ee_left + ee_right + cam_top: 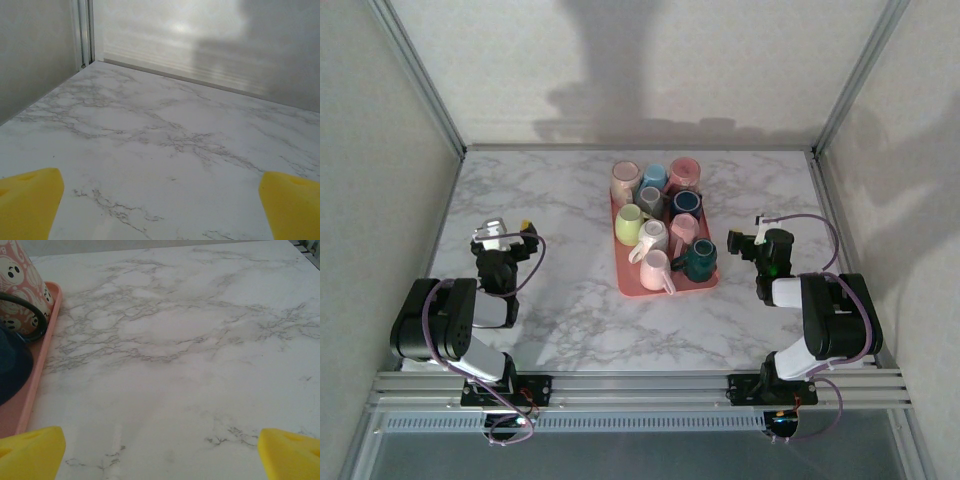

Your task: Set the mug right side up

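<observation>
Yellow fingertips (30,450) frame the bottom corners of the right wrist view, set as far apart as they go, and nothing lies between them: your right gripper (160,452) is wide open and empty. Your left gripper (160,210) is the same, its pads spread wide over bare marble table (165,125) and holding nothing.

From above, the right gripper (750,240) hangs just beside the right edge of the pink tray (692,286), while the left gripper (503,233) is well apart from it on the other side. Closest to your right fingers is a dark mug (10,365), its handle looping toward a pink patterned mug (17,270) behind it, both inside the tray's rim (40,357).

The mug you need is somewhere in the cluster of mugs (653,235) packed onto that tray. You cannot tell from these views which one is inverted; the dark mug (700,260) at the near right corner is only a likely candidate.

Crowding is the main danger. Jaws this wide, pushed in among touching mugs, could knock a neighbour over or shove it off the tray. Glazed ceramic is probably slick, so a shallow pinch on the wall may slip as you rotate. The tray looks light and may slide if you press sideways. Lift clear before turning, or the rim may clip the mug behind.
</observation>
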Controlling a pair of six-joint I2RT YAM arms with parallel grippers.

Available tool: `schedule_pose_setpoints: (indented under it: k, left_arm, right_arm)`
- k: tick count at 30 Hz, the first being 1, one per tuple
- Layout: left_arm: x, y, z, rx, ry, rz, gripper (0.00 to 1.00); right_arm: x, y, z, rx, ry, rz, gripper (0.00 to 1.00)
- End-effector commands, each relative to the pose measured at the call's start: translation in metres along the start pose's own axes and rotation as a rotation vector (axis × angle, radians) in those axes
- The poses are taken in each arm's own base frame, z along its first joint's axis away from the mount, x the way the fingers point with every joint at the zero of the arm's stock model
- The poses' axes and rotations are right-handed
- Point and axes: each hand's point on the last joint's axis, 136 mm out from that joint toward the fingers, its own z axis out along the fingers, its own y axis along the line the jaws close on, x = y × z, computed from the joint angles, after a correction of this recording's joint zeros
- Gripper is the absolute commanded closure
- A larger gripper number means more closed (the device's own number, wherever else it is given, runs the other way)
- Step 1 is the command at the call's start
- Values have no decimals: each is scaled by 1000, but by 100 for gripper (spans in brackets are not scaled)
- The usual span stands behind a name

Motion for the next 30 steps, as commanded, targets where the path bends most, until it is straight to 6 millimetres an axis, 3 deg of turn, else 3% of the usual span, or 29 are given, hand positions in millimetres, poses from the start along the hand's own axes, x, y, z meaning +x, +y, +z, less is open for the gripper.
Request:
schedule_pose_setpoints:
  k: [1, 5, 11, 18, 21, 26, 30]
  left_arm:
    - [-1, -3, 2, 15, 0, 3, 1]
    - [-18, -3, -1, -16, -24, 10, 1]
    - [-61, -18, 4, -24, 39, -49, 1]
    - [-95, -78, -17, 193, 150, -167, 1]
    - [-94, -105, -33, 307, 262, -214, 2]
    - [-85, -154, -67, 500, 447, -244, 2]
    - [-73, -181, -96, 644, 542, -271, 3]
  right_arm:
    - [-4, 0, 1, 5, -22, -20, 1]
    - [-12, 3, -3, -7, -12, -29, 5]
    - [-68, 7, -36, -2, 72, 40, 9]
    - [-95, 41, -98, -186, 181, 74, 23]
    - [-101, 66, -130, -323, 223, 83, 29]
    - [-94, 110, -179, -529, 347, 88, 36]
    - [-60, 141, -200, -615, 490, 17, 39]
